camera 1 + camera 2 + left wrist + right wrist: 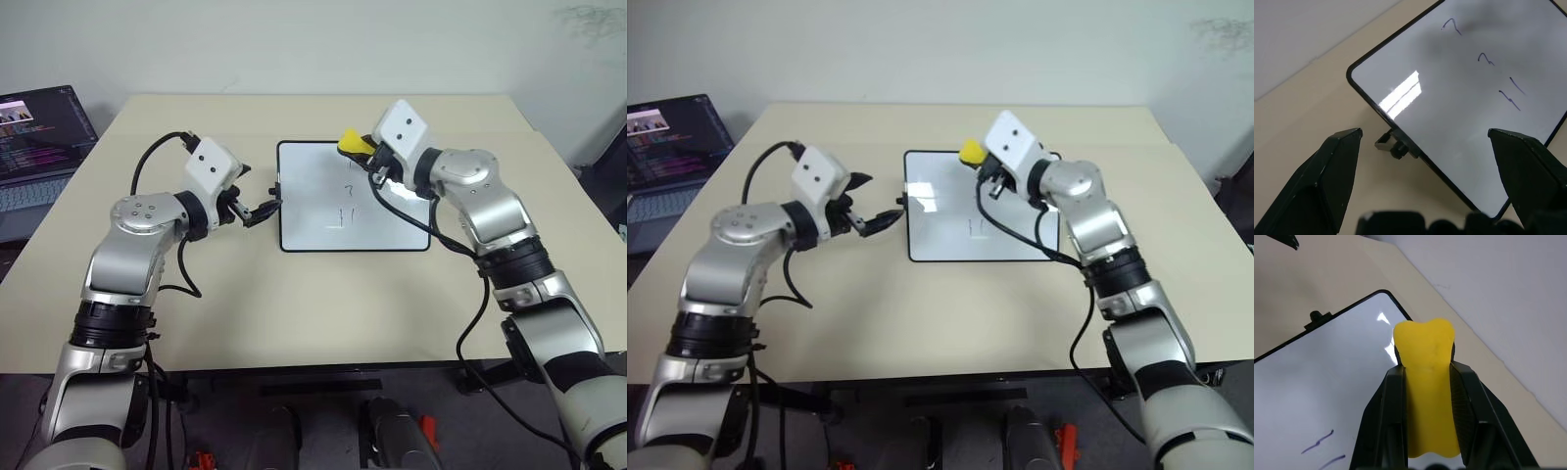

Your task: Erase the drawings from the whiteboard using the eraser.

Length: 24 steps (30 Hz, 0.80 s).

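The whiteboard (313, 220) lies flat in the middle of the table, white with a thin black frame. The drawings (343, 201) are a few thin dark strokes in a short column near its centre; the left wrist view shows these drawings (1498, 78) too. My right gripper (361, 149) hovers over the board's far edge, shut on the yellow eraser (351, 145), which sticks out past the fingers. The eraser (1427, 382) is squeezed between both black fingers. My left gripper (266, 210) stands open at the board's left edge, beside a small black knob (1396, 146).
A laptop (39, 147) with a lit screen sits at the far left of the table. The beige table (294, 313) has free room in front of the board and to its right.
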{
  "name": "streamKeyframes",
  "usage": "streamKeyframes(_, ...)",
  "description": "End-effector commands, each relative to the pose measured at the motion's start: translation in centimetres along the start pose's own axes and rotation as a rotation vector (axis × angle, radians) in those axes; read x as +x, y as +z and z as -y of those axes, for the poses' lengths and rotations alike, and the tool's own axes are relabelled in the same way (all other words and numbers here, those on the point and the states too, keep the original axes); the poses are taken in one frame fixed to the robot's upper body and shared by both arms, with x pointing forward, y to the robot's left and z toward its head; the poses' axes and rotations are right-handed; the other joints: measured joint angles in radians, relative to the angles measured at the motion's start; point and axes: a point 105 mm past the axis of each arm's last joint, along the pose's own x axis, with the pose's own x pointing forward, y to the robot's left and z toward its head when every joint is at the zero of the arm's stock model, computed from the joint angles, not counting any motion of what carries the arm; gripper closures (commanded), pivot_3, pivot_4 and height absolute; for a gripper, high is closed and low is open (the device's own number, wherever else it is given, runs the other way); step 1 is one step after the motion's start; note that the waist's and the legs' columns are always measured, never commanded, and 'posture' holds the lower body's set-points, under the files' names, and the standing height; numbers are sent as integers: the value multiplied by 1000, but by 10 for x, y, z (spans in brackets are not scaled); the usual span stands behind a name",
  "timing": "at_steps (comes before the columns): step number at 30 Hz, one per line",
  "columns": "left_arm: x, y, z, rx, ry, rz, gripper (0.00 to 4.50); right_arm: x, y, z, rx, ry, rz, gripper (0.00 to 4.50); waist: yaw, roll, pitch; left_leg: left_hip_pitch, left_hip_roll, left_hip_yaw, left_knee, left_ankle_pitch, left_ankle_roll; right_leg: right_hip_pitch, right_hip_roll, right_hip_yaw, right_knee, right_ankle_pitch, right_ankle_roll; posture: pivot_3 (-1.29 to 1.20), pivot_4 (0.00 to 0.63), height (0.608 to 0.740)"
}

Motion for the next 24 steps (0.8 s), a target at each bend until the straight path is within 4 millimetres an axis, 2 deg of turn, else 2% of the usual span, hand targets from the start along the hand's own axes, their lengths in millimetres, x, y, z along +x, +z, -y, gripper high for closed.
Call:
streamKeyframes(1, -8, 17, -7, 36, 49, 46, 0, 7, 18, 10, -56, -35, 60, 3643, 0, 0, 0, 0, 0, 0, 0, 0, 0, 0, 0, 0, 0, 0, 0, 0, 150, 740)
streamKeyframes(7, -6, 13, -1, -9, 73, 43, 0, 19, 13, 12, -84, -29, 53, 3643, 0, 0, 0, 0, 0, -1, 0, 0, 0, 0, 0, -1, 0, 0, 0, 0, 150, 740)
streamKeyframes(24, 4, 19, 16, -45, 39, 75, 0, 28, 8, 8, -144, -10, 53, 3643, -1, 0, 0, 0, 0, -1, 0, 0, 0, 0, 0, -1, 1, 0, 0, 0, 150, 740)
